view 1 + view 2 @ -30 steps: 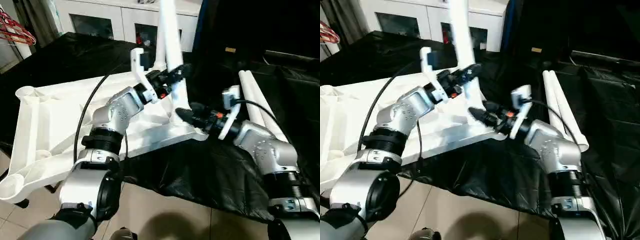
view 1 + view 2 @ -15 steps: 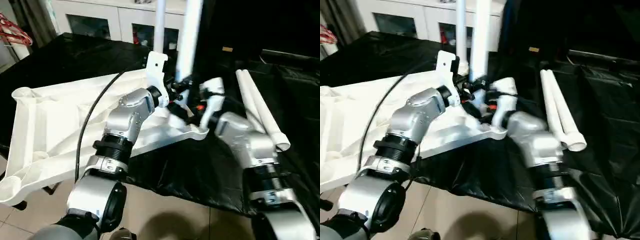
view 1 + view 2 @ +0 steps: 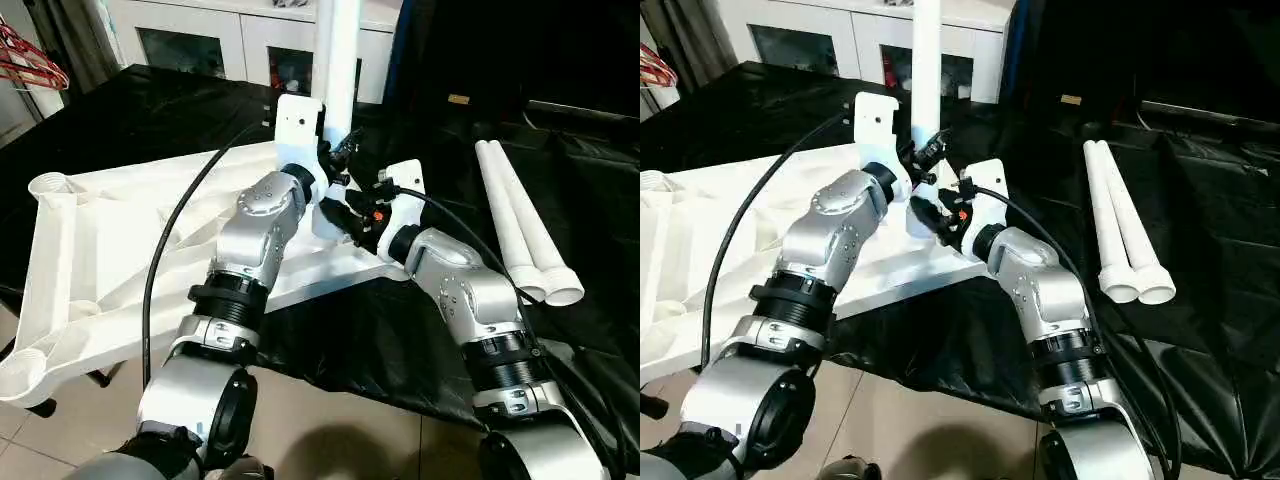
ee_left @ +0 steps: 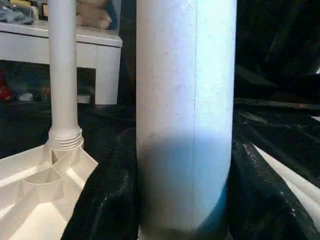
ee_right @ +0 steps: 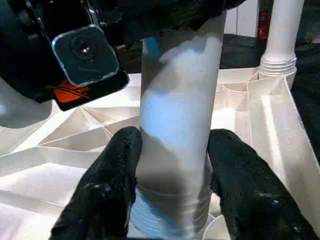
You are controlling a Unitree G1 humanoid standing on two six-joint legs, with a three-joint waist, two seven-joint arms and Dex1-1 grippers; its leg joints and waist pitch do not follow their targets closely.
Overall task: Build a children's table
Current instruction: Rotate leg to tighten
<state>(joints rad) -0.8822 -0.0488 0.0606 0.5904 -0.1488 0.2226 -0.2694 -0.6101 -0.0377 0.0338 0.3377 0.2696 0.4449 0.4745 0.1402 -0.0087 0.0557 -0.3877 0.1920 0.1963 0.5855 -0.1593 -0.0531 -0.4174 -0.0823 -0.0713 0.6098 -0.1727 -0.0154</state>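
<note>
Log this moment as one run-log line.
stage: seating second leg | left tool: shut on upright leg | right tool: shut on same leg near socket | installed leg: upright | spare legs: two

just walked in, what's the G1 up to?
It's assembling the white plastic ribbed tabletop, which lies underside up on the black cover. Both the left gripper and the right gripper have jaws closed around one upright white tubular leg at a near corner socket. Another leg already stands in the far corner; two spare legs lie alongside.
</note>
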